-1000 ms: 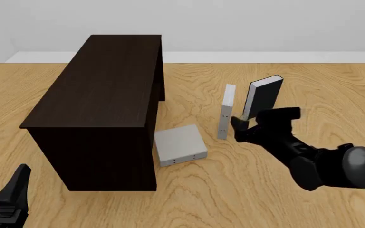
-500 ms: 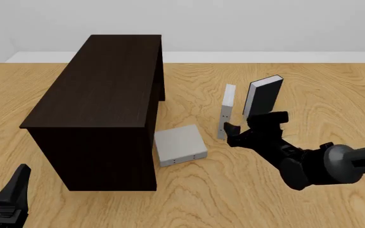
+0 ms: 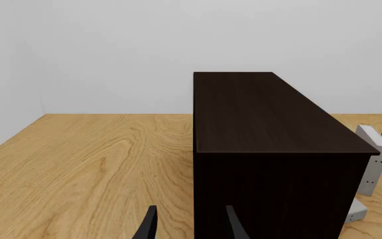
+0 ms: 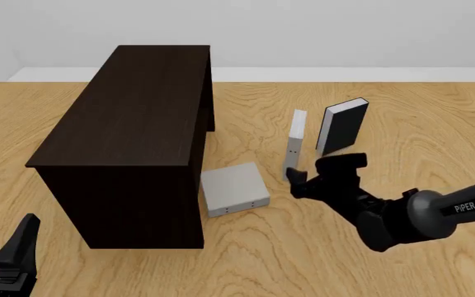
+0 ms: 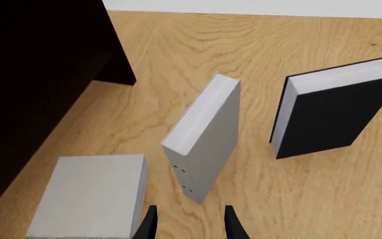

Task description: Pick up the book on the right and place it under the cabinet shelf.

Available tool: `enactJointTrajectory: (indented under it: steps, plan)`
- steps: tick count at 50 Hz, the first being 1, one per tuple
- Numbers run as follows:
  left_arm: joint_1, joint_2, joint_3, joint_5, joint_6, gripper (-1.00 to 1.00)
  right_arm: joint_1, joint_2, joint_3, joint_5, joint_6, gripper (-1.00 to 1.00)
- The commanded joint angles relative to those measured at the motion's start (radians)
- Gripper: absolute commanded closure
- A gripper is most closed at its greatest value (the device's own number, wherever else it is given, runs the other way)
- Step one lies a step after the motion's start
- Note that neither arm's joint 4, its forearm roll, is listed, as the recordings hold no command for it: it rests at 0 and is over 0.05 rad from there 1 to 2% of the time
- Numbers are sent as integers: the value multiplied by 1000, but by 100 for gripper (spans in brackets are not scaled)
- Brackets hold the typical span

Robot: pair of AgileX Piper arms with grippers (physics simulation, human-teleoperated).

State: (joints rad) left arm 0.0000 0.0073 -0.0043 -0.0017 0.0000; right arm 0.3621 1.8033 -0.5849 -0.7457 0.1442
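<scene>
- While the right end effector [image 4: 310, 175] hangs with its fingers spread and nothing between them, it sits closest to the upright slim book [image 4: 295, 143], not the book [image 4: 233, 187] the task most likely means; closing here would probably take the wrong one.
- That book lies flat on the tabletop [image 4: 419, 99], about midway between the left and right edges, just beside the cabinet [image 4: 134, 117] at its near right corner; whether they touch I cannot tell.
- A sideways swing toward it could clip the slim book and topple it, perhaps onto the flat book.
- Lying flat, the book offers only thin edges low on the tabletop; a descent that is too shallow may slide it against the cabinet rather than grasp it.
- Since the cabinet stands so near, the fingers on that side have little room and could strike its wall.
- Far off near the tabletop's near left corner, the left end effector [image 4: 19, 253] is spread and idle, so it poses no evident risk.
</scene>
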Motion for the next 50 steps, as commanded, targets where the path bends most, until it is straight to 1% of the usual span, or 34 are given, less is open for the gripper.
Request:
enactJointTrajectory:
  steps: [1,16,32,50]
  plan:
    - [0,0,0,0,0,-100,5,33,3,-21,13,-100]
    - [0,0,0,0,0,-100,9,66,19,-46,32,-100]
    - [0,0,0,0,0,-100,18,92,21,-55,32,-100]
    - [0,0,0,0,0,-100,58,125,8,-57,38,-100]
